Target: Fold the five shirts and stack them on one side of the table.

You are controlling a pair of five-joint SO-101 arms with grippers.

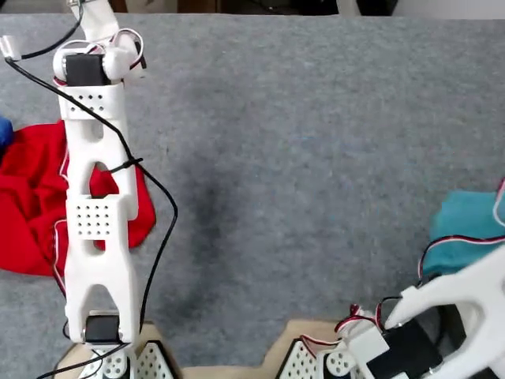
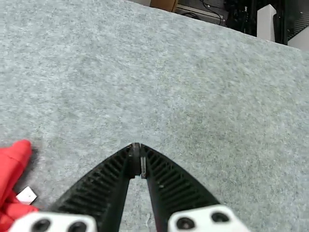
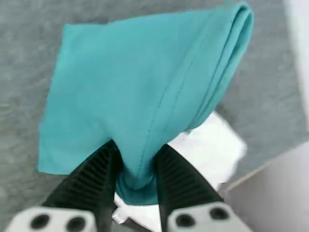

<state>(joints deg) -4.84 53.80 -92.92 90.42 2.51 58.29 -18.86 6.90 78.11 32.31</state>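
Observation:
A crumpled red shirt lies at the left edge of the grey table, partly under the left arm; a corner of the red shirt with a white tag shows beside my left gripper, which is shut with nothing in it above bare felt. A teal shirt sits at the table's right edge. My right gripper is shut on a bunched fold of the teal shirt, lifting it so the cloth drapes down. Grey felt lies beneath the teal one.
A bit of blue cloth peeks in at the far left edge. The grey felt table stretches wide between the two arms. The table's right edge lies close beside the teal shirt. Arm bases stand at the front edge.

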